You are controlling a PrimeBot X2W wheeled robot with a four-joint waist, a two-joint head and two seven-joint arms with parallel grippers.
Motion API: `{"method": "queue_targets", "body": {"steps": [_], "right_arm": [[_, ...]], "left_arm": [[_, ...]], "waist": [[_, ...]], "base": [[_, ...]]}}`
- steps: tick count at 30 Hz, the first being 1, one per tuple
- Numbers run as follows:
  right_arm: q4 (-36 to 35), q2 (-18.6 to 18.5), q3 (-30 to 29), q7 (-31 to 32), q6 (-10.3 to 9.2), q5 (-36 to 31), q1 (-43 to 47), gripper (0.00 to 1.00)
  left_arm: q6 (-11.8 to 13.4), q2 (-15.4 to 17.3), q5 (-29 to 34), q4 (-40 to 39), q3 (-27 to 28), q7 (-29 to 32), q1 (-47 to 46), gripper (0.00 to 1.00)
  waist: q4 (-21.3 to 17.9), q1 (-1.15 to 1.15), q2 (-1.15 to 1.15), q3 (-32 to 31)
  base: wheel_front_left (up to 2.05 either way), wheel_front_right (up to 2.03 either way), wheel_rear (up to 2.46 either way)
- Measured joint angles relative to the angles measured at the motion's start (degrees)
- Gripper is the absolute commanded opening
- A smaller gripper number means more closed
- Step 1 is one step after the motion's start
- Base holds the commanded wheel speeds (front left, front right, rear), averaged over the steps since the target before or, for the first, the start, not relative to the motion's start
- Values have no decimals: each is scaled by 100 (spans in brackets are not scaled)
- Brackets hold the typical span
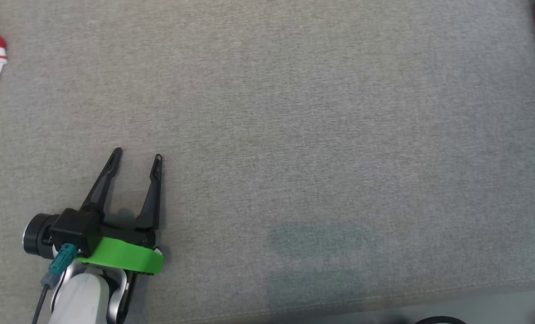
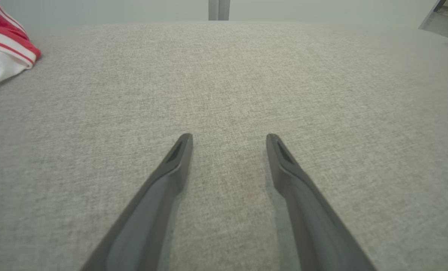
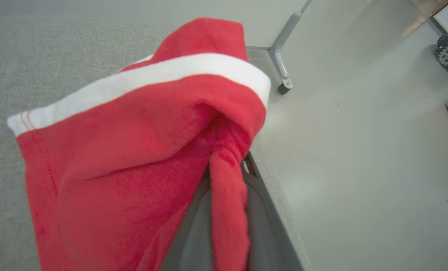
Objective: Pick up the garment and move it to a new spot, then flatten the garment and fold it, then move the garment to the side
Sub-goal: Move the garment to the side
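As right end effector [image 3: 229, 177] clamps a fold of the soft, limp garment [image 3: 133, 150], left end effector [image 1: 138, 154] gapes empty; suggest gripping white hem [image 3: 77, 101], 9 o'clock.

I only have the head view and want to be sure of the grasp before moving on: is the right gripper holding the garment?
Observer: Yes. In the right wrist view the right gripper is shut on a fold of the red garment.
Operator: Is the cloth plain red?
Observer: No, a white band runs across it.
Operator: Where is the gripper relative to the table?
Observer: At the edge of the grey table, with the floor showing right beside it.
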Motion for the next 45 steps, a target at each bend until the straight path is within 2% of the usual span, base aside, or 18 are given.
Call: {"method": "queue_targets", "body": {"steps": [2, 3, 4, 5, 10, 16, 20, 28, 33, 36, 40, 45], "right_arm": [[-52, -43, -114, -153, 1, -307, -91, 0], [-57, -38, -178, -201, 1, -449, -118, 11], [-54, -23, -244, -237, 1, -555, -130, 66], [-27, 16, -338, -244, 0, -641, -146, 100], [27, 156, -584, -332, 1, -1265, -155, 100], [-33, 136, -1027, -693, 1, -1886, -4, 100], [-137, 143, -1106, -957, 1, -2020, 131, 100], [-893, 268, 4, -2159, 1, -1127, 951, 100], [-1727, 347, 233, -2758, 1, -511, 1971, 100], [-2338, 619, 182, -3009, 1, -345, 2770, 100], [-2995, 1267, 59, -3227, 0, -352, 3839, 100], [-2992, 1938, 8, -3434, 1, -595, 4715, 100]], "left_arm": [[0, -1, 0, 11, 63, -1, 6, 100], [0, -1, 0, 15, 92, -1, 14, 100], [0, -7, 0, 23, 120, -1, 25, 100], [0, -11, 0, 25, 148, 0, 44, 100], [0, -46, 2, 29, 237, 0, 150, 100], [0, -91, 34, 69, 348, 0, 244, 100], [0, -140, 34, 96, 391, 0, 305, 100], [0, -432, 33, 180, 527, 0, 667, 100], [0, -577, 46, 275, 665, -1, 909, 100], [0, -633, 100, 334, 736, 0, 1050, 100], [0, -680, 138, 396, 794, -1, 1183, 100], [0, -711, 211, 569, 820, -1, 1287, 100]], "waist": [[110, 0, 0, 6], [162, 0, 0, 8], [213, 0, 0, 8], [257, 0, 0, 7], [367, 0, 0, -28], [278, 0, 0, -148], [203, 0, 0, -305], [129, 0, 0, -976], [195, -1, 0, -1483], [274, -1, 0, -1782], [411, -1, 0, -2131], [592, -1, 0, -2463]], "base": [[0, 0, 0], [0, 0, 0], [0, 0, 0], [0, 0, 0], [0, 0, 0], [0, 0, 0], [0, 0, 0], [0, 0, 0], [0, 0, 0], [0, 0, 0], [0, 0, 0], [0, 0, 0]]}}
